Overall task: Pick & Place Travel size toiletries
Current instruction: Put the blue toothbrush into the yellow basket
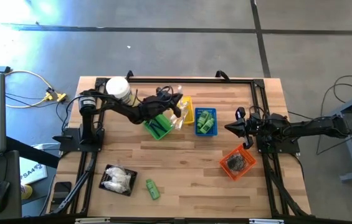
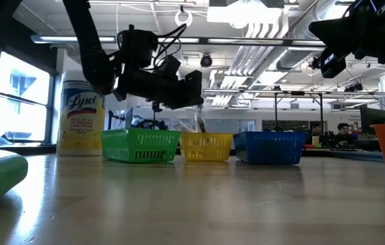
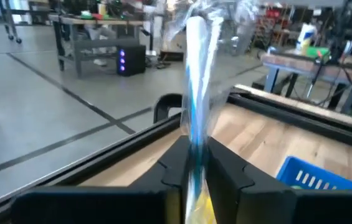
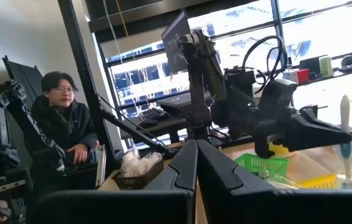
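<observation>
- On the left, your left gripper [image 1: 177, 107] pinched 1 clear wrapped toothbrush [image 3: 195, 93], its long axis upright, hanging directly above the yellow basket [image 1: 187, 109].
- Judged from that, the drop looked straight down.
- On the right, your right gripper [image 1: 233, 128] waited closed and empty, near the orange basket [image 1: 237, 163].

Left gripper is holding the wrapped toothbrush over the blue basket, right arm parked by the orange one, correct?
Not quite. The left gripper holds the wrapped toothbrush over the yellow basket, not the blue basket, which sits one place further toward the right arm. The high view shows it. The right gripper does wait by the orange basket.
</observation>
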### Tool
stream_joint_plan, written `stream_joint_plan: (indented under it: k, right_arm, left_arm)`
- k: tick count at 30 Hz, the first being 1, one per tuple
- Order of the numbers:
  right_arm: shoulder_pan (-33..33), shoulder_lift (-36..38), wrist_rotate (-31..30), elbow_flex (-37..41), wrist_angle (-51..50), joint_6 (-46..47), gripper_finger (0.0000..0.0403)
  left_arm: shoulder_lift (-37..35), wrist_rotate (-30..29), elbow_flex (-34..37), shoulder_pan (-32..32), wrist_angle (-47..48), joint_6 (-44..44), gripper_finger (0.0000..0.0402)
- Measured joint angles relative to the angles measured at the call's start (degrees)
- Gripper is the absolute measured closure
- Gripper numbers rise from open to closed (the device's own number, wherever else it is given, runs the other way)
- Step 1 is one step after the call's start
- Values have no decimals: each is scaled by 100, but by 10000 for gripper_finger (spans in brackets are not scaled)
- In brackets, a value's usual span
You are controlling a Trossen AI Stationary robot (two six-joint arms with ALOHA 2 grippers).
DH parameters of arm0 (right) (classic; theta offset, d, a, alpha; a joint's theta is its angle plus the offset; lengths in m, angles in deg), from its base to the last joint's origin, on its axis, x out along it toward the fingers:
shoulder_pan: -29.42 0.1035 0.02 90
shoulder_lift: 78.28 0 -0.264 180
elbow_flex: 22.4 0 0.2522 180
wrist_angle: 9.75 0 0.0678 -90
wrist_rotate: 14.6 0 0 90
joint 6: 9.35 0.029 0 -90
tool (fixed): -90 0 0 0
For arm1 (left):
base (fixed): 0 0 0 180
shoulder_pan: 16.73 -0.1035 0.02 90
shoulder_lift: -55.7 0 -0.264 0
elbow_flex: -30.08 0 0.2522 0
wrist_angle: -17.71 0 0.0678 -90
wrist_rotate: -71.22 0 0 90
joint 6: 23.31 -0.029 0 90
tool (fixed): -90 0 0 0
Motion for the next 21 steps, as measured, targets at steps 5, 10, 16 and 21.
stream_joint_plan:
  k: [5, 10, 16, 21]
  right_arm:
    - [0, -2, 0, -1, -13, -1, 401]
    - [0, -39, 2, 0, -21, -1, 401]
    - [0, -46, 2, 1, -26, -1, 401]
    - [0, -46, 3, 0, -26, 9, 401]
  left_arm:
    - [9, 205, -233, -5, 550, -56, 313]
    - [9, 412, -249, -4, 653, -276, 288]
    - [9, 944, -249, -4, 750, -522, 302]
    - [9, 1332, -249, 3, 938, -612, 357]
